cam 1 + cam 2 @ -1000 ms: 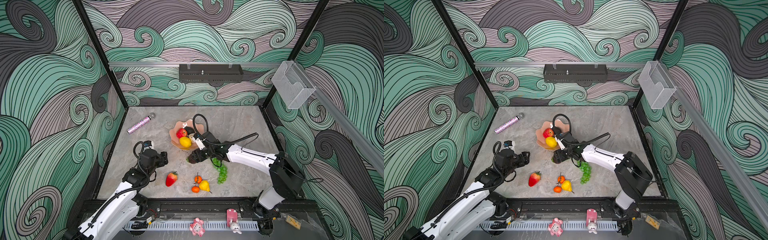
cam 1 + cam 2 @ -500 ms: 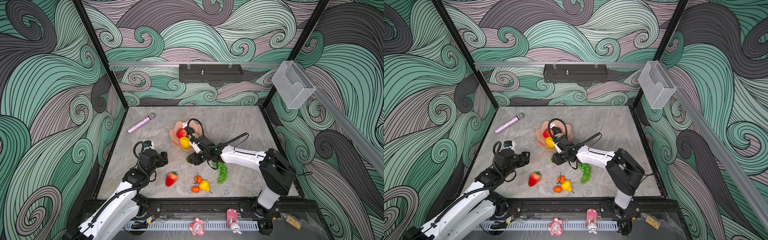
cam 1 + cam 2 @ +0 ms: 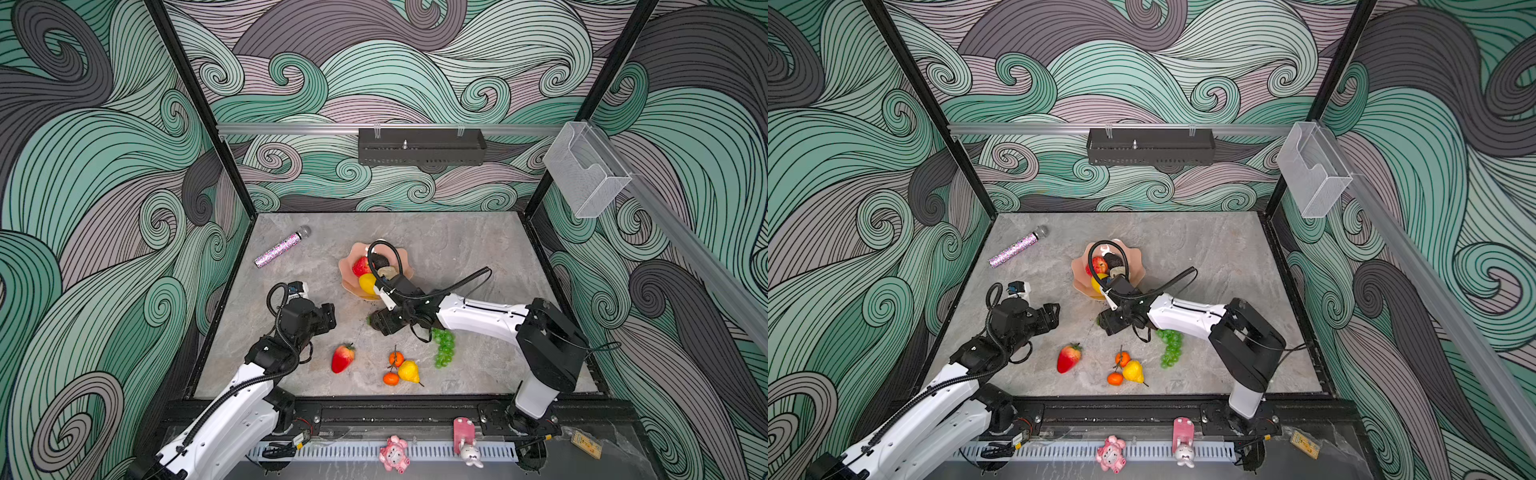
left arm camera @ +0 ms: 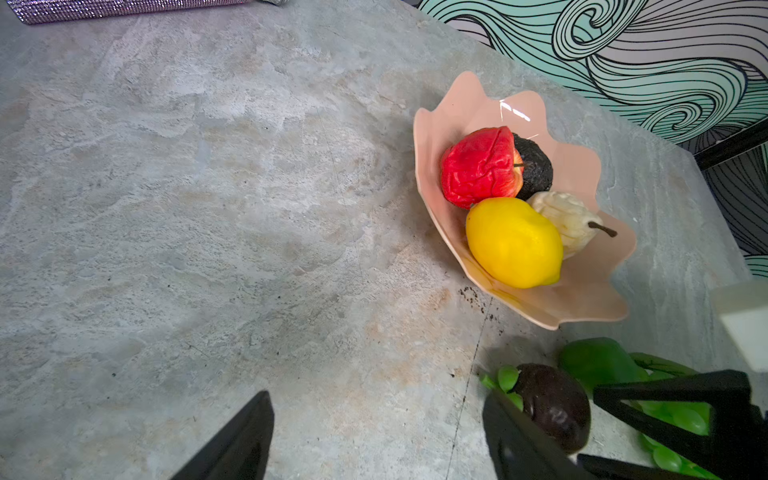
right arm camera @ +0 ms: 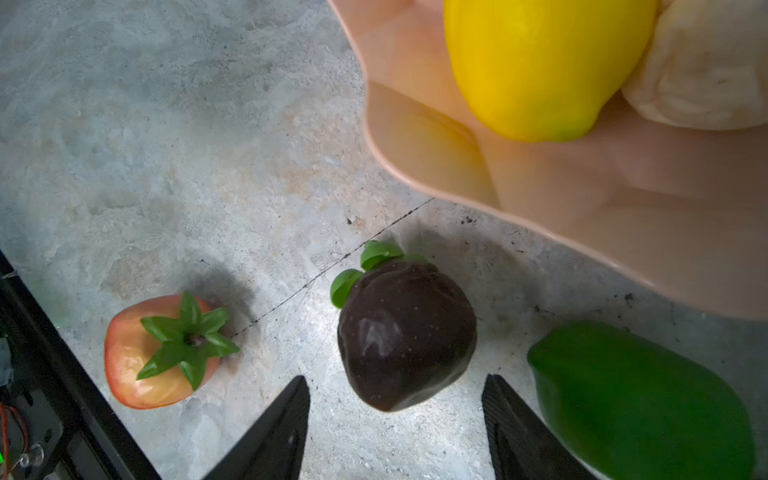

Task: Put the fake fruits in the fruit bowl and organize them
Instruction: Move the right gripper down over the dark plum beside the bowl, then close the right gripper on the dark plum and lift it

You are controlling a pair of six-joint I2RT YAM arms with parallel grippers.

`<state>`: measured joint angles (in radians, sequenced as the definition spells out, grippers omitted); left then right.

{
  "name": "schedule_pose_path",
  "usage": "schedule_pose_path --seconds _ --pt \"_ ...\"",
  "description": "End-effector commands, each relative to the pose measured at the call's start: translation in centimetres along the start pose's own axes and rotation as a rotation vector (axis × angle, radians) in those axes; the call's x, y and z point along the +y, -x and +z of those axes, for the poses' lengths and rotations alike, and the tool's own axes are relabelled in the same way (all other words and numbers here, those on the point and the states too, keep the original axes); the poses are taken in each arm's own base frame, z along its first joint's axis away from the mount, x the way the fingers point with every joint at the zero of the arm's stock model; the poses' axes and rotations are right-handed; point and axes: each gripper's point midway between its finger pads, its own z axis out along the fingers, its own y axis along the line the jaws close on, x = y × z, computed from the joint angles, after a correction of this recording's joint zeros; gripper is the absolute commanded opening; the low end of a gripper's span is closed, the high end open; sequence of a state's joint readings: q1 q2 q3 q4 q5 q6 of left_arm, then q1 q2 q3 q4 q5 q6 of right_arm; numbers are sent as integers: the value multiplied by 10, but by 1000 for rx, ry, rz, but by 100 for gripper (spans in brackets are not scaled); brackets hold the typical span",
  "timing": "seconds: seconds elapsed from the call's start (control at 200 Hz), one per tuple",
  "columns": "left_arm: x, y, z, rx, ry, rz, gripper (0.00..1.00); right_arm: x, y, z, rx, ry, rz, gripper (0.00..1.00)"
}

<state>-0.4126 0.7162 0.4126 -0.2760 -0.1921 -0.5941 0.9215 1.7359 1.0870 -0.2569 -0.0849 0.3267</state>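
Observation:
The salmon fruit bowl [image 3: 344, 266] holds a red apple [image 4: 478, 166], a dark avocado [image 4: 536, 166], a cream pear [image 4: 569, 220] and a lemon [image 4: 513, 243]. My right gripper [image 3: 380, 322] hangs open just in front of the bowl. A dark fruit with green leaves [image 5: 405, 332] lies on the table, its end between the jaws with a gap on each side. A green fruit [image 5: 640, 399] lies right beside it. A strawberry [image 3: 343, 357], two tangerines [image 3: 396, 358], a yellow pear [image 3: 409, 371] and grapes [image 3: 444, 349] lie nearer the front. My left gripper [image 3: 328, 318] is open and empty.
A glittery pink microphone [image 3: 282, 248] lies at the back left of the grey stone table [image 3: 457, 249]. A clear plastic box [image 3: 582, 170] hangs on the right wall. The right arm's cable [image 3: 376, 253] loops over the bowl.
My right gripper has crept a little to the left and toward the front edge, staying low by the bowl's near rim. The left arm has not moved.

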Motion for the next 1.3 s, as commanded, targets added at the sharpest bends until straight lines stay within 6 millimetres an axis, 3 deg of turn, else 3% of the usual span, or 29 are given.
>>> schedule_pose_path --seconds 0.0,0.5,0.776,0.966,1.296 --pt "0 6 -2 -14 5 -11 81 -1 9 0 -13 -12 27 70" --pt "-1 6 -4 -18 -9 -10 82 -2 4 21 21 -9 20 68" --pt "-3 6 -4 -17 -15 -8 82 3 2 27 41 9 11 55" --pt "-7 8 -6 -17 -36 1 82 9 2 13 21 26 -2 44" --pt "-32 17 -33 -11 -185 -120 85 32 2 -29 -44 170 66 43"
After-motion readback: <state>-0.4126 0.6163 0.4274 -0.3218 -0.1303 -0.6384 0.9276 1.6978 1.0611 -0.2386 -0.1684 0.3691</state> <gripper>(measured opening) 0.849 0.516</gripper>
